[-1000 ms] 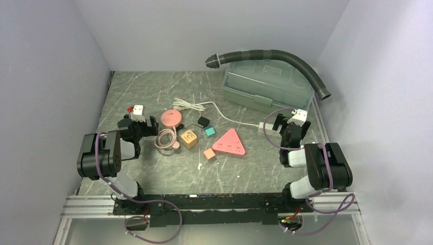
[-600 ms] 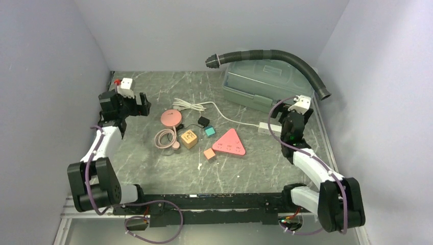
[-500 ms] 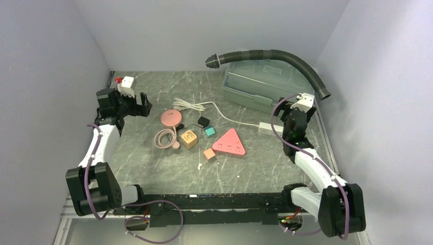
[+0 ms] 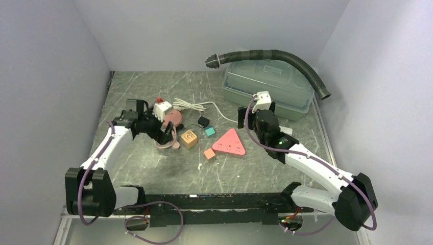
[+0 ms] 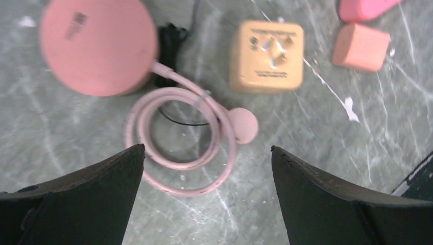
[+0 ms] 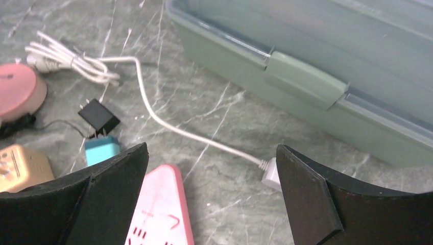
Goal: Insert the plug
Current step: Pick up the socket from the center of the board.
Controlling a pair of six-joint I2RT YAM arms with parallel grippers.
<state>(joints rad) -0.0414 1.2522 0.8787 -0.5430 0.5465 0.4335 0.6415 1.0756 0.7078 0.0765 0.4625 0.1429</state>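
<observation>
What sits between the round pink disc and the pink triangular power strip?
In the top view, three small things lie there: a black plug, a teal block and a tan cube.

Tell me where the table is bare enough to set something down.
Bare: the near strip of table between the pink triangle and the near edge, and the far left corner behind the white cable. Crowded: the middle, from the pink coil to the triangle.

No readable text: print on tan cube (image 5: 266,56), dark mark on pink disc (image 5: 98,46), red marks on pink triangle (image 6: 162,206) all too blurred
</observation>
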